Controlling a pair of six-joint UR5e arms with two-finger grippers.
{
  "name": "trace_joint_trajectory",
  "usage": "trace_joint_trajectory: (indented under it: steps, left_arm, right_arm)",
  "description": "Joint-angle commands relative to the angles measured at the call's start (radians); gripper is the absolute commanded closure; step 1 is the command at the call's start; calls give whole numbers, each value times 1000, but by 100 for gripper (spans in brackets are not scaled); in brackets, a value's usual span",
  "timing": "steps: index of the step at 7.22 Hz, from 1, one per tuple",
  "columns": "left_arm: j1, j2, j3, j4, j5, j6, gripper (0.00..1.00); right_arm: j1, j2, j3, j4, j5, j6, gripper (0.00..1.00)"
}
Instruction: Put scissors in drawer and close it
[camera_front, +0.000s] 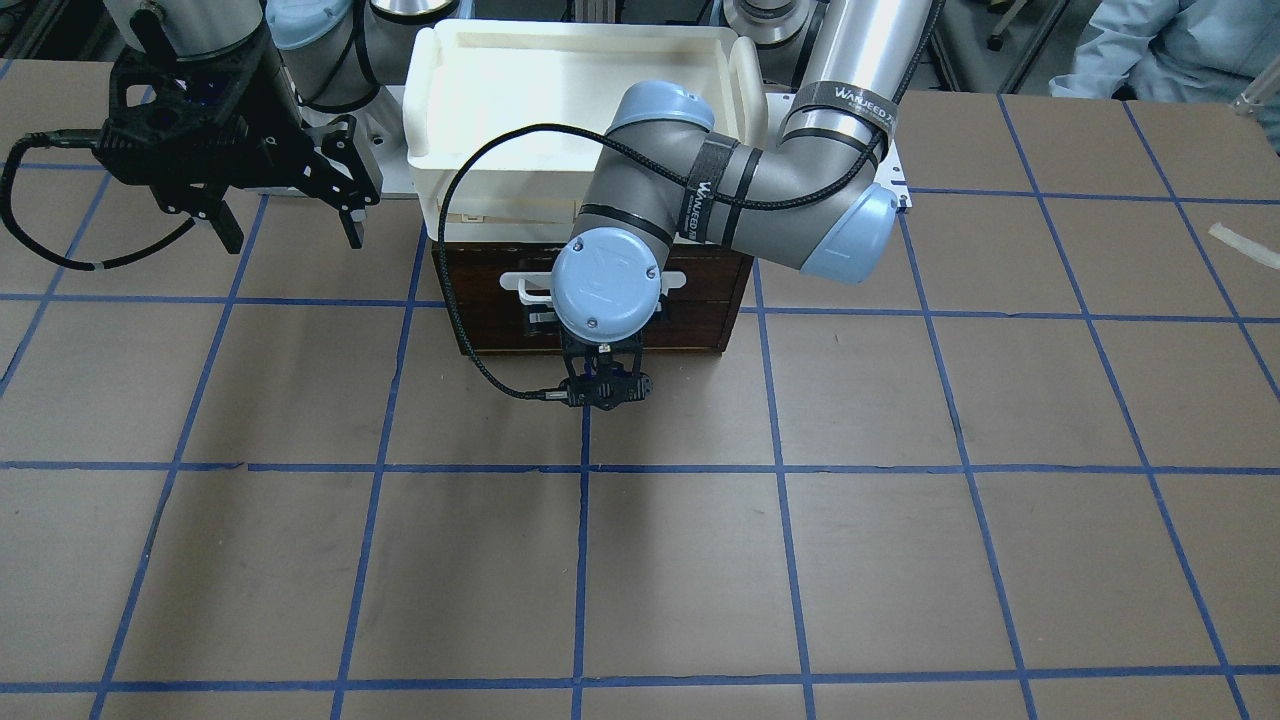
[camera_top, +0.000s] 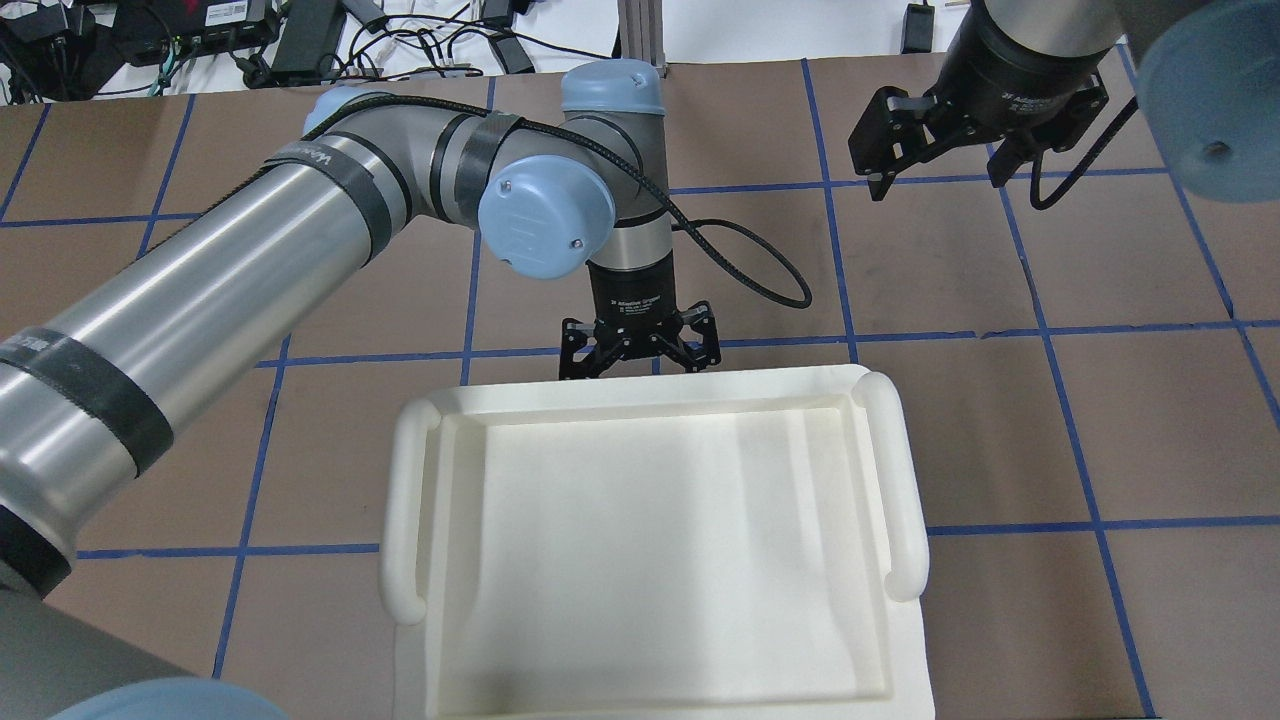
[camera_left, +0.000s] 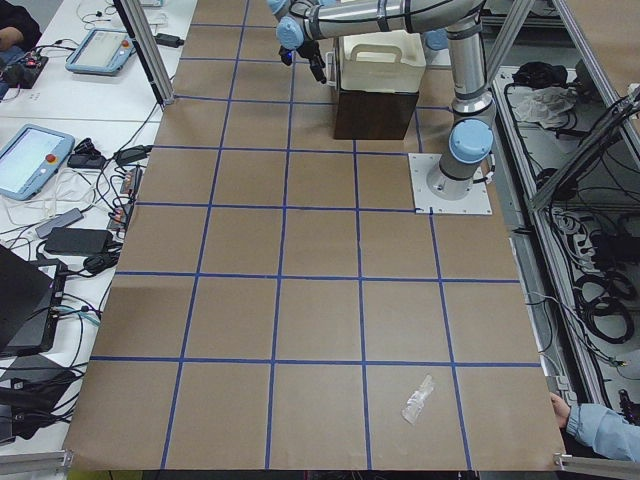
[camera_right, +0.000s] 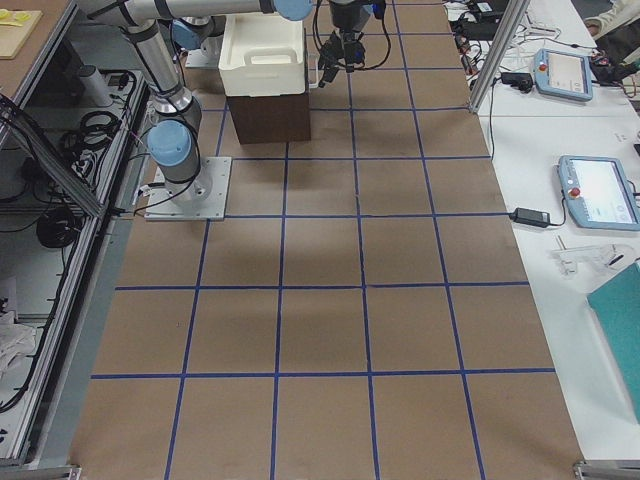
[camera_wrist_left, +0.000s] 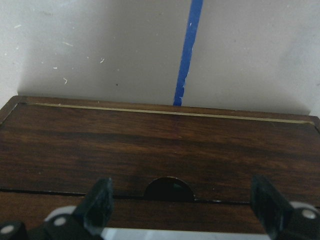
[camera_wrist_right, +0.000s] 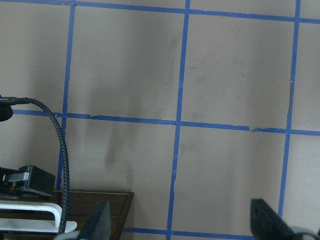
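Left wrist-mounted view puts us close against the dark wood front of the drawer (camera_front: 475, 275), which sits closed beneath the cream tray (camera_top: 640, 385). We see the left gripper (camera_top: 640, 360) just before that front, fingers apart. Our right gripper (camera_front: 292, 232) hangs spread wide over the table (camera_front: 900, 560), well aside. Scissors are hidden from us.

Both arms up, fingers spread.
The left gripper (camera_top: 640, 362) angles down toward the drawer front; the right gripper (camera_top: 940, 183) hangs well apart.

Table (camera_front: 300, 560) carries the drawer unit (camera_front: 710, 320) and perhaps a wrapper (camera_left: 418, 400).
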Motion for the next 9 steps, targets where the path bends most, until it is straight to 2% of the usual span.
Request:
trace_joint_trajectory:
  steps: [1, 4, 5, 7, 9]
  left_arm:
    - [5, -1, 3, 42, 4, 9, 0]
    - [13, 11, 17, 248, 16, 8, 0]
    - [16, 35, 22, 279, 79, 8, 0]
    - [24, 122, 14, 261, 151, 82, 0]
    - [39, 236, 7, 190, 170, 101, 0]
  right_arm:
    - [-2, 0, 4, 7, -22, -29, 0]
    - [-2, 0, 17, 0, -21, -23, 0]
    - [-2, 0, 17, 0, -16, -22, 0]
    - [-2, 0, 17, 1, -21, -32, 0]
    - [0, 0, 24, 1, -19, -25, 0]
